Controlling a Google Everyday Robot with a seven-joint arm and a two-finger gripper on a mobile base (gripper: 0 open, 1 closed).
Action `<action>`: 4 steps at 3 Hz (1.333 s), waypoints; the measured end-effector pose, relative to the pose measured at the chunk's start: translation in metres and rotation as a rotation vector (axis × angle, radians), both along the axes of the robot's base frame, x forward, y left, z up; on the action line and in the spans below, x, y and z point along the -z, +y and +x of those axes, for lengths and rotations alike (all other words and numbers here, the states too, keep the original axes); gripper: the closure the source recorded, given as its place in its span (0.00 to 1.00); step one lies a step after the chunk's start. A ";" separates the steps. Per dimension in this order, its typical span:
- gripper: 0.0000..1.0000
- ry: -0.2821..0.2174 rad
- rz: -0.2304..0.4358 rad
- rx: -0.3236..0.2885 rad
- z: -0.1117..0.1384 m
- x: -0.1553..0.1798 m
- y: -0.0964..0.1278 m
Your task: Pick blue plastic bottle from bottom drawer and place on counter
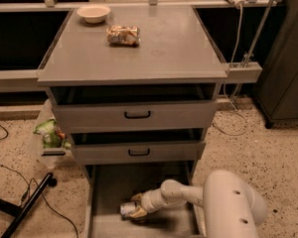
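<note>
The bottle lies on its side on the floor of the drawer, near the front and a little left of the middle, its length running roughly left to right. The tool is down at the bottle's right end, touching or very nearly touching it; whether it is clenched on the bottle or merely set about it, I cannot tell. The arm comes in low from the right, most likely because the two upper drawers overhang the back of the tray and leave only the front open to reach into. Coming at the bottle sideways also suits a thing lying flat, since a grip across its slim body should hold better than one along its length.

Above, the desk carries a bowl at the back left and a foil packet just in front of it. The right and front parts look the natural place to set the bottle down, well apart from both.
</note>
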State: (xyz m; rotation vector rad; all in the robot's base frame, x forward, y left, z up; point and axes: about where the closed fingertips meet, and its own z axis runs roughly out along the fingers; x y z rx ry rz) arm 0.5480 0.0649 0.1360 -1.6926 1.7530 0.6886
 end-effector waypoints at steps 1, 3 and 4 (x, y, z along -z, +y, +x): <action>0.89 -0.011 0.030 0.012 -0.005 -0.019 -0.005; 1.00 -0.150 0.085 -0.001 -0.017 -0.161 -0.024; 1.00 -0.204 0.094 -0.054 -0.024 -0.239 -0.019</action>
